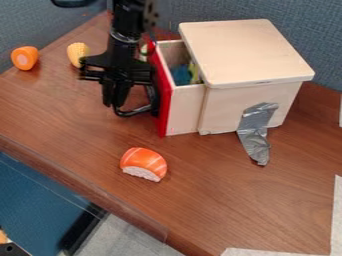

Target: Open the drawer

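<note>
Nearest me, on this side of the pincer, a toy sushi piece (143, 164) sits on the table (207, 200), well apart from the drawer's path and, I'd say, harmless there. Silver tape (254, 130) runs down the cabinet's side to the tabletop, across the drawer from the pincer, presumably to stop the whole box sliding when it's tugged.

The pincer (115, 102) hangs down just outside the red front (164, 117), by the black handle (131, 114); a sensible spot for drawing it outward. Whether it's pressed together or pinching the handle, I can't tell from here. Beside it, the drawer (184, 112) juts partway out of the wooden cabinet (247, 55), far enough to show a blue item (180, 75) inside. A straight pull should suit it; a sideways one might jam it.

Beyond the pincer lie a yellow toy corn (77, 51) and, farther off, an orange toy piece (25, 58).
</note>
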`<action>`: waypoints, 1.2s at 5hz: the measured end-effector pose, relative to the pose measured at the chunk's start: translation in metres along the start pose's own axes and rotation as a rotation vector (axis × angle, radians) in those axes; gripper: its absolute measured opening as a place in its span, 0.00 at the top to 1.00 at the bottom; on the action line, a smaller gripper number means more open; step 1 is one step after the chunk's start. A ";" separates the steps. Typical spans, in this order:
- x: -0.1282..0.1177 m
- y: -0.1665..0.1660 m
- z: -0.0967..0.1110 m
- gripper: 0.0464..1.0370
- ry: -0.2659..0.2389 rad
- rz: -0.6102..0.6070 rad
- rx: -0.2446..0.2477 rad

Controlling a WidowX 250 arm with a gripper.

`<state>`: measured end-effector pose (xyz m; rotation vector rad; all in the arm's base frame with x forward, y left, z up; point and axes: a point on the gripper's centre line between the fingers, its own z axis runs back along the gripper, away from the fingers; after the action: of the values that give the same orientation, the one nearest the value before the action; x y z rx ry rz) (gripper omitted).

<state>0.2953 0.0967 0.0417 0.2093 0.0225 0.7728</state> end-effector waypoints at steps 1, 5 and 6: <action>0.002 0.010 -0.002 0.93 0.019 -0.021 0.011; 0.000 0.032 -0.005 0.93 0.037 -0.040 0.034; -0.001 0.035 -0.005 0.93 0.041 -0.039 0.036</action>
<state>0.2700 0.1212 0.0436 0.2267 0.0787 0.7383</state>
